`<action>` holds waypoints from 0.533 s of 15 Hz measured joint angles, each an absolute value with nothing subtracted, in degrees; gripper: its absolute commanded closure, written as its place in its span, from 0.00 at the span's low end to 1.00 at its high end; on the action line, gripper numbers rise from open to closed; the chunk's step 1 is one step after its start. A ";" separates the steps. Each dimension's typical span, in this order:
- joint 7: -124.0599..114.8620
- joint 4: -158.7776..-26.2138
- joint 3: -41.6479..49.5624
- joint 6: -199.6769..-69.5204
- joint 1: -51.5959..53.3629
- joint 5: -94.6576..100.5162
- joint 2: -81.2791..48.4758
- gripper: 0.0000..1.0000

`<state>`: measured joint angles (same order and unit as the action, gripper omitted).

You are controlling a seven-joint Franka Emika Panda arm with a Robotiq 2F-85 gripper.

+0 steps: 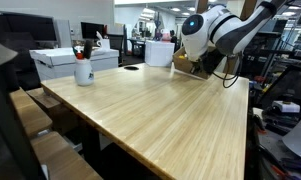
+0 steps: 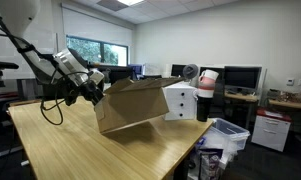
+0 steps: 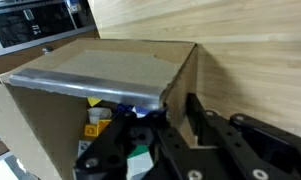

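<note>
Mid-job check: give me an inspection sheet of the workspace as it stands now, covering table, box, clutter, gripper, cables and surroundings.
Surface: wooden table, light wood, no spills seen.
Job's things: cardboard box, tilted over the table; in the wrist view its open side shows small items inside, yellow and green. Whether a corner touches the table cannot be told.
Clutter: white cup with pens, a dark flat thing and white boxes toward the far end.
Grippers: gripper shut on the box's wall.
Cables: black cable loops down from the arm close to the table.
Surroundings: office desks with monitors; a bin beside the table.
</note>
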<state>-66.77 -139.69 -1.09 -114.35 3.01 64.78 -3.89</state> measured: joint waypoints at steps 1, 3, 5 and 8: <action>-66.94 -139.94 -1.26 -113.80 3.27 65.35 -4.00 0.94; -67.13 -140.43 -1.86 -112.74 3.49 66.35 -4.29 0.94; -67.14 -140.70 -2.30 -112.08 3.72 66.77 -4.58 0.93; -67.14 -141.07 -2.66 -111.49 4.06 67.41 -4.86 0.93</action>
